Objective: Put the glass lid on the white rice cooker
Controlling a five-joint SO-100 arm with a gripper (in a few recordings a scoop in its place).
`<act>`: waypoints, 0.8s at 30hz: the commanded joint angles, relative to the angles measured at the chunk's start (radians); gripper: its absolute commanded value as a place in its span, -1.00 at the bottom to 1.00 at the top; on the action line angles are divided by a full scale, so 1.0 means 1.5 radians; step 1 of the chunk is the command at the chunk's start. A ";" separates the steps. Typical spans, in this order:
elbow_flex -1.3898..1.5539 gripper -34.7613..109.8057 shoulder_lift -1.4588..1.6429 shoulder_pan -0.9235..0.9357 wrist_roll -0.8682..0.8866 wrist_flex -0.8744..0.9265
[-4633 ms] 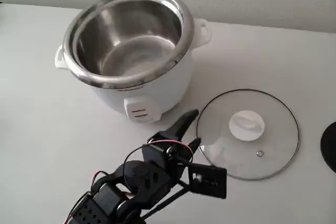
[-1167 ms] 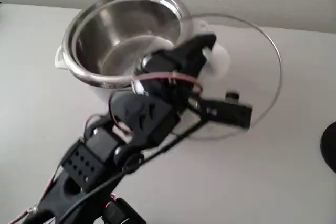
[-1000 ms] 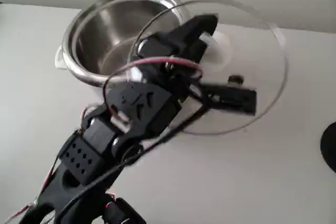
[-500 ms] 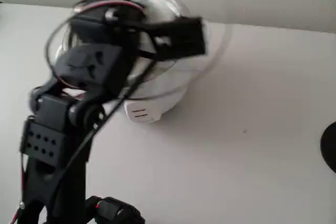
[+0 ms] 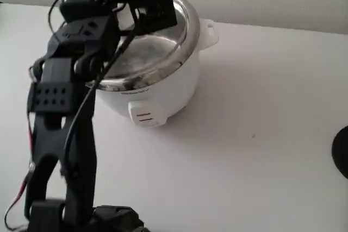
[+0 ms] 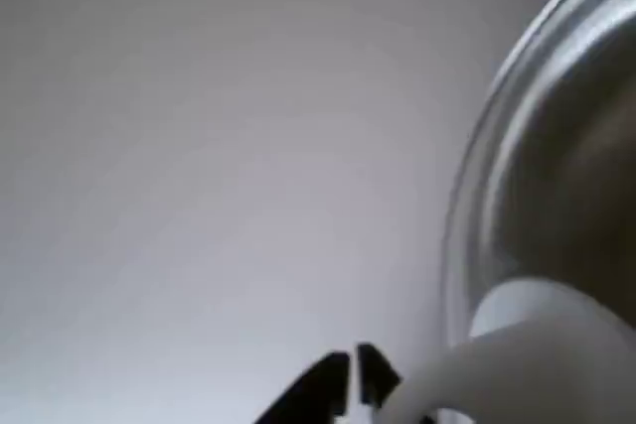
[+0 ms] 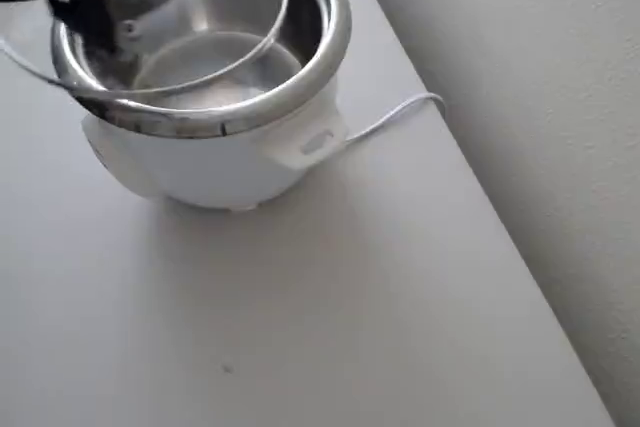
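Lid (image 5: 142,52) sits over the cooker (image 5: 163,88) in the fixed view, and the black arm (image 5: 62,112) stands tall on the left and leans over the pot. The arm hides its gripper here, so I cannot tell from this side how it holds. The lid looks low and close to the steel rim, and I think it is held level so it can drop straight in. In the wrist view the white knob (image 6: 517,354) is right at the bottom, with the gripper (image 6: 350,384) tips dark beside it. They look close together, maybe pinching the knob, but it is too blurry to be sure. In the overhead view the lid (image 7: 215,27) rim hangs a bit to the left of the cooker (image 7: 240,147) rim, not lined up yet, so I think it needs a small slide before letting go.
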 commanded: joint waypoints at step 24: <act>-0.130 -0.52 -0.125 0.006 0.028 -0.101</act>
